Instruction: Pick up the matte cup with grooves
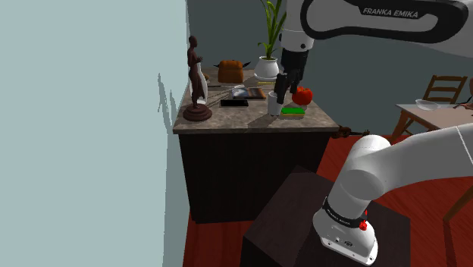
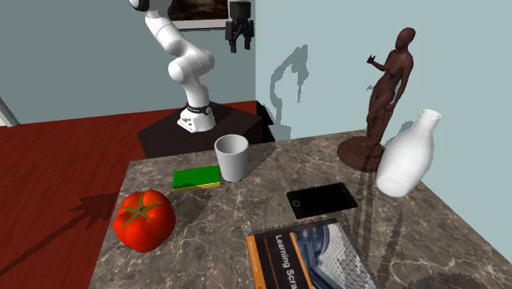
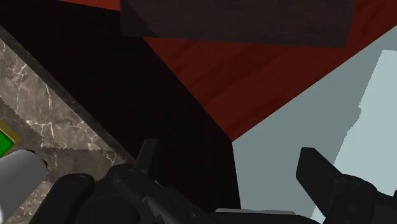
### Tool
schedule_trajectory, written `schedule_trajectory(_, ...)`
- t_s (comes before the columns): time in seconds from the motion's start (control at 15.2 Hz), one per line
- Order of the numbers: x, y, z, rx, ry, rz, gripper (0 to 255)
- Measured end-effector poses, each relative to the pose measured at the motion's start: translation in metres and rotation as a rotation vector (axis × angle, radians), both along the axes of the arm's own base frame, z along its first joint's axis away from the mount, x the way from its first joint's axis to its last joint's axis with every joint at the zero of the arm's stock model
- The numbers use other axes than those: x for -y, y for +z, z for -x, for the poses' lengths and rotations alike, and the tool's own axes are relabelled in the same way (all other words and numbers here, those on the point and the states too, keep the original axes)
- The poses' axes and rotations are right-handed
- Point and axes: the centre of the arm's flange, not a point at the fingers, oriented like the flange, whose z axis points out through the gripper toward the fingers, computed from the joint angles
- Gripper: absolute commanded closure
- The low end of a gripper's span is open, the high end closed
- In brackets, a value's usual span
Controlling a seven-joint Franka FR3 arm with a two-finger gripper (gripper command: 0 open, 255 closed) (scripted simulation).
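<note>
Where you watch from the shoulder view, the hand (image 1: 282, 89) hangs apart from the white cup (image 1: 274, 105) on the tabletop (image 1: 227, 120). The second exterior view puts that cup upright beside a green block (image 2: 197, 177); the wrist view shows the fingers (image 3: 315, 168) released, grasping nothing.

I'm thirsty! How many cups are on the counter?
1. The cup stands on the counter, right beside the green block, not far from the tomato. Another could be hidden behind the arm in the shoulder view.
</note>
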Motion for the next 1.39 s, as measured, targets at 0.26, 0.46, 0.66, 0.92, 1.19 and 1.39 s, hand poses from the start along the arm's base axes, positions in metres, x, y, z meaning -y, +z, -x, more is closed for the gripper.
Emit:
schedule_trajectory(0.26, 0.020, -0.009, -0.014, -0.003, 0.001, -0.003, 0)
schedule_trajectory(0.46, 0.054, -0.023, -0.035, -0.008, 0.003, -0.006, 0)
schedule_trajectory(0.66, 0.085, -0.036, -0.056, -0.012, 0.005, -0.010, 0)
schedule_trajectory(0.92, 0.127, -0.053, -0.082, -0.018, 0.008, -0.015, 0)
schedule_trajectory(1.19, 0.171, -0.070, -0.111, -0.022, 0.011, -0.019, 0)
schedule_trajectory(1.39, 0.203, -0.085, -0.129, -0.026, 0.013, -0.023, 0)
